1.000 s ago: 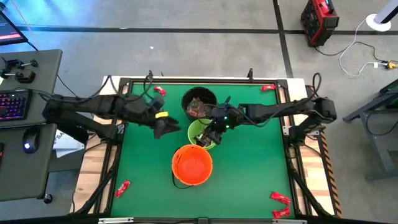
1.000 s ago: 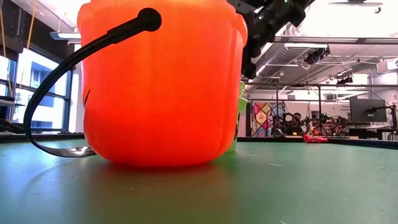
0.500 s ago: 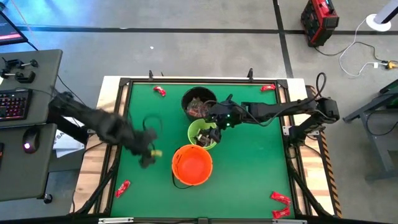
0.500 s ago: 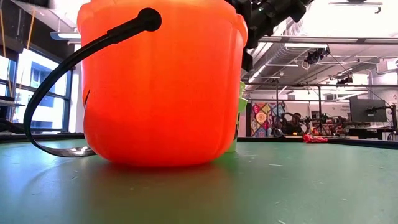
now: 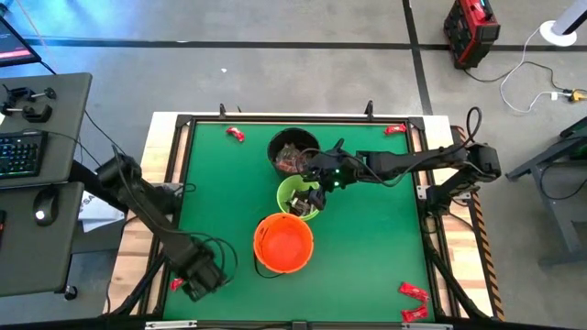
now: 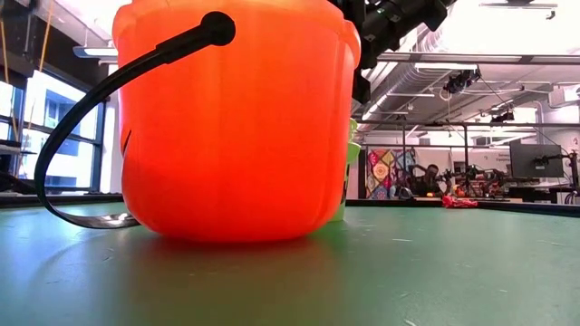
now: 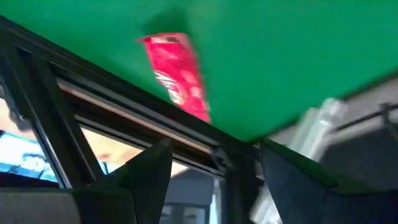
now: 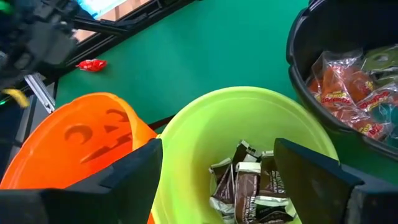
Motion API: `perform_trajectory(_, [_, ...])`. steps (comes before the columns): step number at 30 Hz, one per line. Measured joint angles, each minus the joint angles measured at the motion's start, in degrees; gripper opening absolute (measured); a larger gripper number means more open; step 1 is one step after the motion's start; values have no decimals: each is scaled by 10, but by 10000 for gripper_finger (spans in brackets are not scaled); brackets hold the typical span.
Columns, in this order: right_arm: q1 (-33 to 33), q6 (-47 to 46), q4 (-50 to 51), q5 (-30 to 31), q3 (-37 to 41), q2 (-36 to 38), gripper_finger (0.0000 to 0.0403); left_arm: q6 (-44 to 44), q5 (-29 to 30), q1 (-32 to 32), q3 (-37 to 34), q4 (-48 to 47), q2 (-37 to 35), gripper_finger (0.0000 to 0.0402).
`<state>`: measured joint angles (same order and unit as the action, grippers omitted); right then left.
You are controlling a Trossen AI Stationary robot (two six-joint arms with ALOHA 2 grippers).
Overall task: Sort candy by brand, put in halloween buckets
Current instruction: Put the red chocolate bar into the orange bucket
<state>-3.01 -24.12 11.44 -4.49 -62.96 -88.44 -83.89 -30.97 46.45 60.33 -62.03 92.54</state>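
Note:
Three halloween buckets stand mid-table: black [image 5: 293, 151], lime green [image 5: 295, 195] and orange [image 5: 284, 243]. My right gripper [image 8: 225, 180] hangs open over the lime green bucket [image 8: 205, 124], above the dark brown candy [image 8: 245, 183] in it. The black bucket [image 8: 348, 37] holds clear-wrapped orange candy [image 8: 348, 93]. My left gripper [image 5: 204, 280] is at the near left corner, open, by a red candy [image 7: 174, 74] lying flat on the green mat. That candy lies ahead of its fingers, not between them.
Loose red candies lie on the mat at the far left [image 5: 236, 135], far right [image 5: 394, 129] and near right corner [image 5: 413, 291]. The black table frame [image 7: 124, 118] runs close by the left gripper. The orange bucket's handle [image 6: 91, 118] droops to the mat.
My left arm has swung from beside the buckets at mid-table toward the near left corner, ending low by the red candy there. My right gripper has stayed over the lime green bucket.

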Motion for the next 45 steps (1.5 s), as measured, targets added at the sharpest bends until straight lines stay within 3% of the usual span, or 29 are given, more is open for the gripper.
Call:
perform_trajectory(7, [0, -4, 0, 0, 0, 0, 300, -11, 19, -9, -81, 40, -18, 231])
perform_trajectory(10, [0, -5, 0, 0, 0, 0, 300, -14, 17, -9, -101, 100, -18, 231])
perform_trajectory(16, [0, -5, 0, 17, 0, 0, 300, -68, 44, -7, -149, 141, -18, 231])
perform_trajectory(24, [0, -5, 0, 26, 0, 0, 300, -61, 47, -6, -165, 182, -18, 228])
perform_trajectory(29, [0, -9, 1, 26, 0, 0, 300, -76, 61, -2, -165, 187, -13, 178])
perform_trajectory(35, [0, -14, 3, 26, 0, 0, 300, -61, 63, -2, -160, 185, -14, 55])
perform_trajectory(37, [0, -14, 3, 26, 0, 0, 300, -42, 89, -4, -147, 182, -20, 17])
perform_trajectory(45, [0, -14, 3, 18, 0, 11, 300, 54, 307, -59, -27, 83, -104, 4])
